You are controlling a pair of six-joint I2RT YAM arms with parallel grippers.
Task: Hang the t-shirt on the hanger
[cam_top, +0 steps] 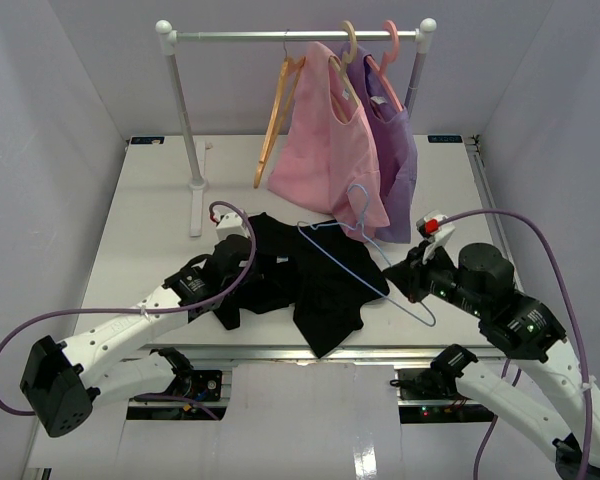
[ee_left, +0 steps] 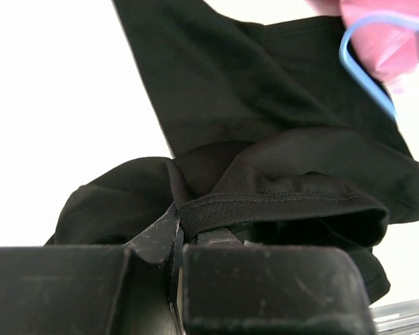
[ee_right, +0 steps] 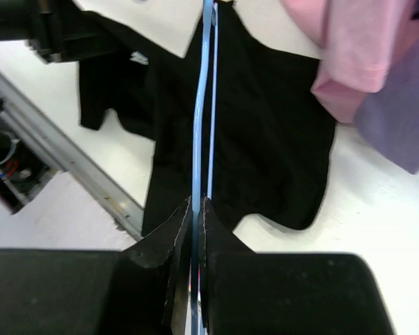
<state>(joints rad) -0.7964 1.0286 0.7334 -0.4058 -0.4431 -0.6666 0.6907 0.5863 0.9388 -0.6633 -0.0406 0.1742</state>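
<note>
The black t-shirt lies crumpled on the table's front middle. My left gripper is shut on a folded hem of the t-shirt at its left side. My right gripper is shut on the thin light-blue hanger and holds it high over the t-shirt's right half, hook toward the rail. In the right wrist view the hanger runs straight out from between the closed jaws, over the t-shirt. A loop of the hanger shows in the left wrist view.
A white rail stands at the back, with a bare tan-orange hanger, a pink garment and a purple garment on a pink hanger. The rail's left post stands near the t-shirt. The table's metal front edge is close.
</note>
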